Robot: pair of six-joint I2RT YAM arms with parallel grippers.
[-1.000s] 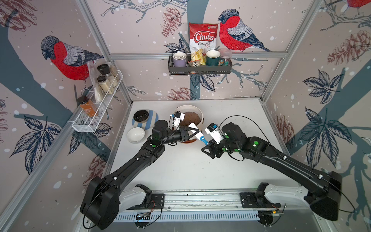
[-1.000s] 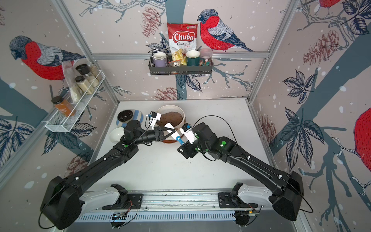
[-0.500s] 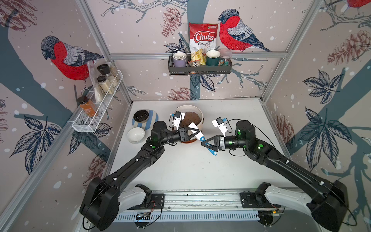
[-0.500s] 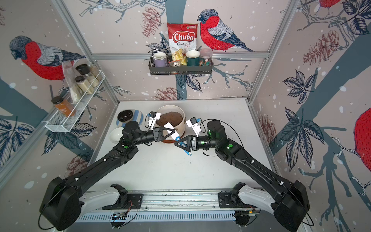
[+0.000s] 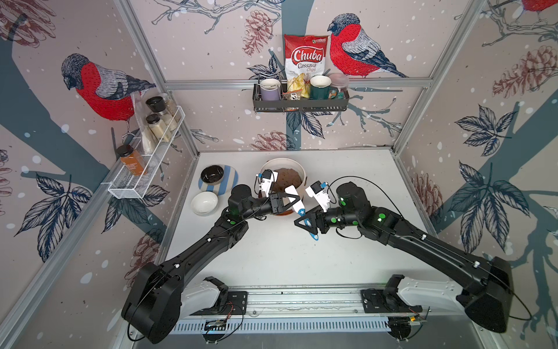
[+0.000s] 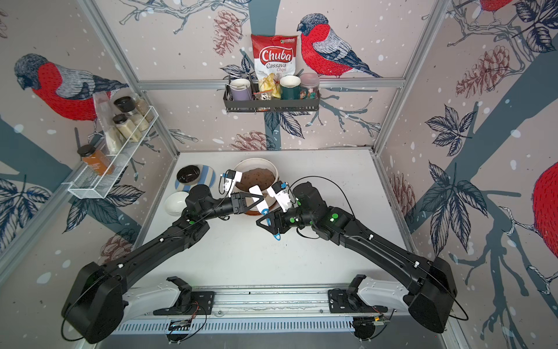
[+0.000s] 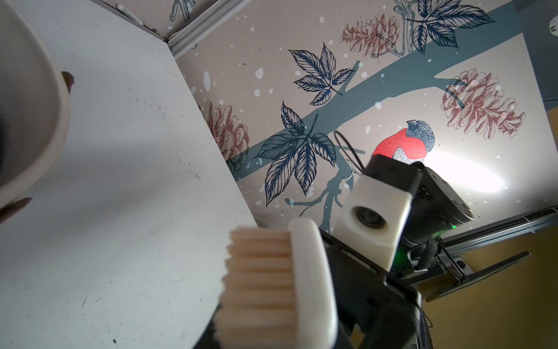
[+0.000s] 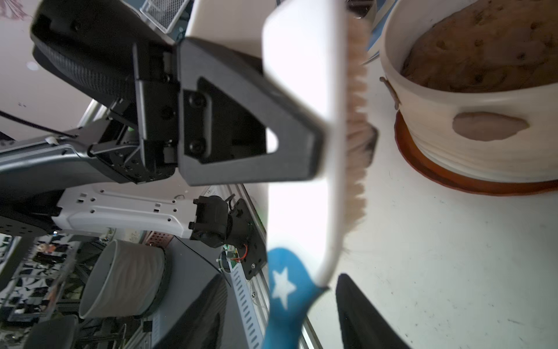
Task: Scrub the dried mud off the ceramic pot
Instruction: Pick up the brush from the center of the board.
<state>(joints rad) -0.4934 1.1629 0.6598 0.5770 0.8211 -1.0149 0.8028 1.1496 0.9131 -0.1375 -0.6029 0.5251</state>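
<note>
**Desk:** Where's the ceramic pot (image 5: 265, 169)?

**Me:** Mid-worktop (image 5: 347, 169), toward the back edge, on its brown saucer (image 8: 437, 172). I see a patch of dried mud (image 8: 489, 130) on its ribbed wall.

**Desk:** And the fingers?

**Me:** My left fingers (image 8: 241, 130) are clenched on the brush (image 8: 302, 121), with its bristles facing the pot, near but apart. My right fingers (image 8: 362, 317) are released, straddling its blue handle (image 8: 283, 290), a gap either side

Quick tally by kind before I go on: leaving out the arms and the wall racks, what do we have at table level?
Bowls: 2, the black bowl and the white bowl
Plates: 1, the striped plate under the black bowl
Pots: 1, the ceramic pot, filled with soil
Brushes: 1, the brush, held beside the pot
Total: 5
</note>
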